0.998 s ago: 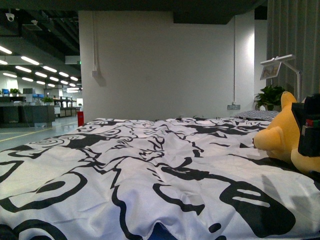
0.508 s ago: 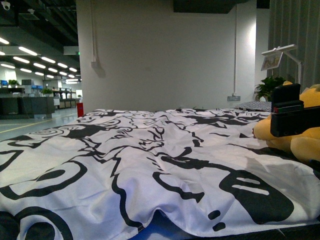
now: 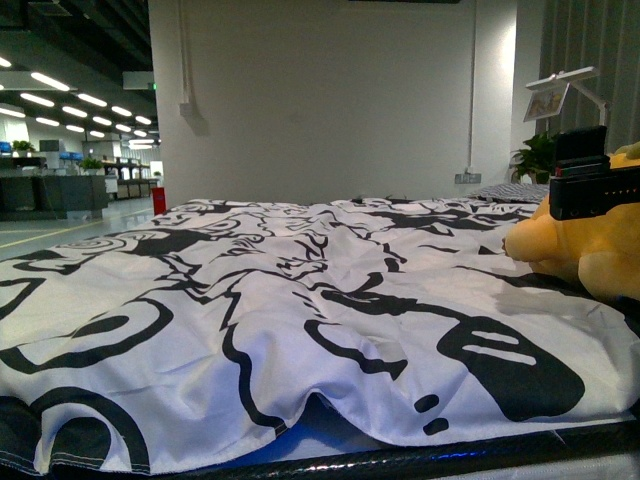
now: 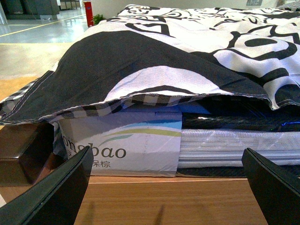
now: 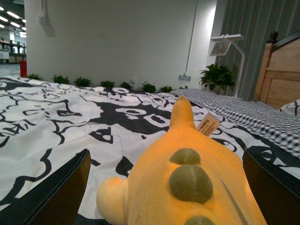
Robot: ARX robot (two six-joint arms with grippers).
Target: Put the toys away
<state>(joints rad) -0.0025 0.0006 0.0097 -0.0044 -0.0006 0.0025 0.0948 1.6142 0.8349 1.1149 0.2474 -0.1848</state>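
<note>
The toy (image 3: 575, 250), an orange-yellow plush animal, lies at the right edge of the bed on the black-and-white cover. In the front view, my right gripper (image 3: 594, 182) shows as a black block hanging in front of it and hides its upper part. The right wrist view has the toy (image 5: 187, 178) filling the space between the spread fingers (image 5: 56, 192), with green spots down its back and a paper tag (image 5: 206, 124). My right gripper (image 5: 171, 199) is open and holds nothing. My left gripper (image 4: 164, 187) is open and empty, low beside the bed, facing the mattress side.
The patterned cover (image 3: 300, 300) spreads over the whole bed and hangs over the mattress (image 4: 225, 145). A wooden bed frame (image 4: 164, 201) runs below it. A wooden headboard (image 5: 281, 75), checked bedding (image 5: 243, 112), a white lamp (image 3: 565, 90) and a potted plant (image 3: 535, 160) stand at the far right.
In the front view my right gripper has risen and shifted left, and is now in front of the toy's upper part. The bed's near edge has come into sight at the bottom.
</note>
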